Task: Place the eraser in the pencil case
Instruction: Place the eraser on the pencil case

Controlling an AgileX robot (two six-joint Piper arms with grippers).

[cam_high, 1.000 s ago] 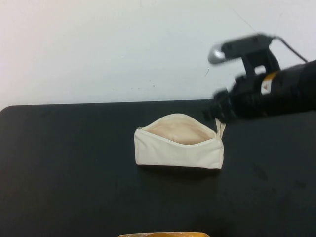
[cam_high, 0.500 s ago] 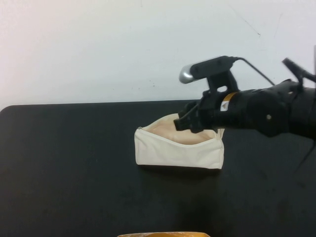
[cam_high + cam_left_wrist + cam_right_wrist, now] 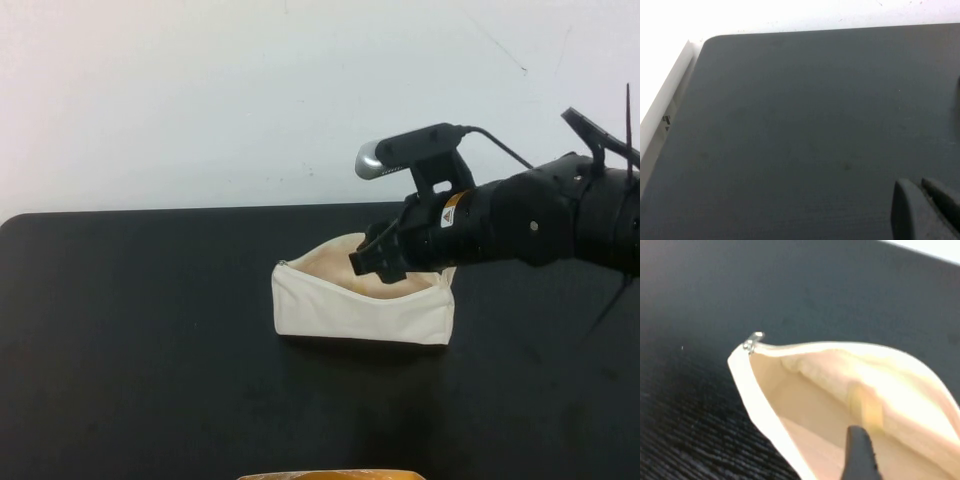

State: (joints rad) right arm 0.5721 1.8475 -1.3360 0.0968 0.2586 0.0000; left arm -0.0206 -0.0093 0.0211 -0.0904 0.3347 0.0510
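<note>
The pencil case [image 3: 350, 312], a cream-white zip pouch, lies open at mid-table with its peach lining showing. My right gripper [image 3: 366, 262] reaches in from the right and sits at the pouch's open mouth. In the right wrist view one dark fingertip [image 3: 860, 450] is over the lining of the pencil case [image 3: 790, 400], and the pale yellow-tan eraser [image 3: 866, 407] sits right at that tip, inside the opening. The second finger is hidden. My left gripper [image 3: 921, 197] shows only in the left wrist view, shut and empty over bare black table.
The black table [image 3: 130, 340] has a white wall behind it. A yellow-orange object [image 3: 330, 475] peeks in at the front edge. The pouch's zipper pull [image 3: 753, 341] sits at its far end from the wrist loop.
My right arm has swung in from the right and lowered, so the gripper went from beside the pouch's loop end to its open mouth. The pouch has stayed put.
</note>
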